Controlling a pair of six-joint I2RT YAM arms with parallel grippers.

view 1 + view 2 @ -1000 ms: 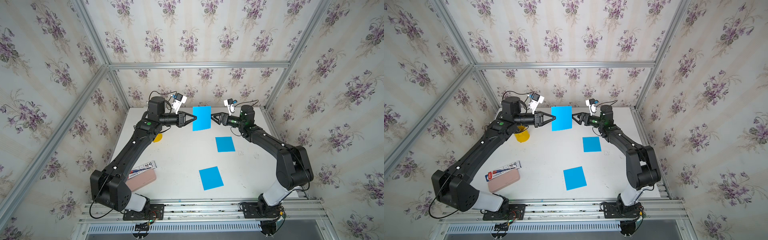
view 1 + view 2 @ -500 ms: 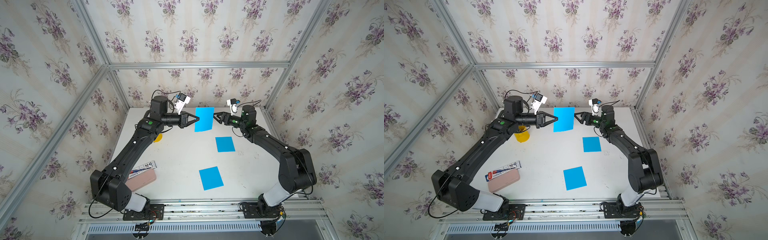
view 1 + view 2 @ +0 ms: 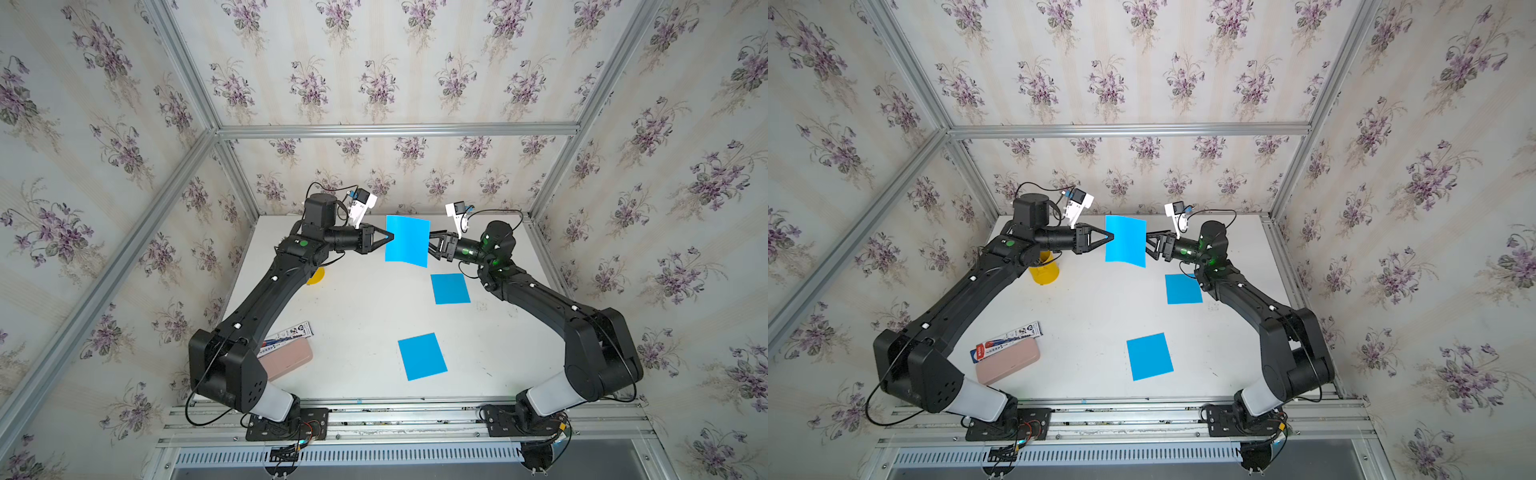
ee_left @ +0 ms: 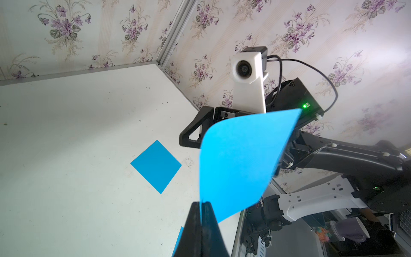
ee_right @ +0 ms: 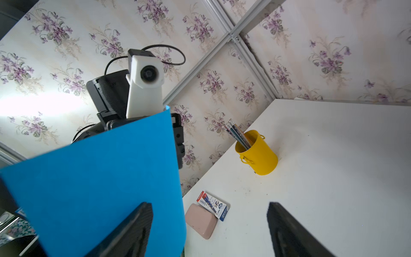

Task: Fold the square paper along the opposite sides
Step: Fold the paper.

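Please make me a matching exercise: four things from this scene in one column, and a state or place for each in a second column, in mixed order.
Column A
1. left tool
2. right tool
3. yellow cup
4. pink case

Column B
a. lies beside a printed box
b. open, gripping nothing
c. shut on the lifted blue paper
d. holds pencils

Pairs: 1-c, 2-b, 3-d, 4-a

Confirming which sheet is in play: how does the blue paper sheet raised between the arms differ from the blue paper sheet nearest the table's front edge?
The raised blue paper sheet stands on edge in the air, slightly bowed; the front blue paper sheet lies flat on the white table. The raised sheet is pinched at one side by the black left end effector; nothing touches the front sheet. Both are plain blue.
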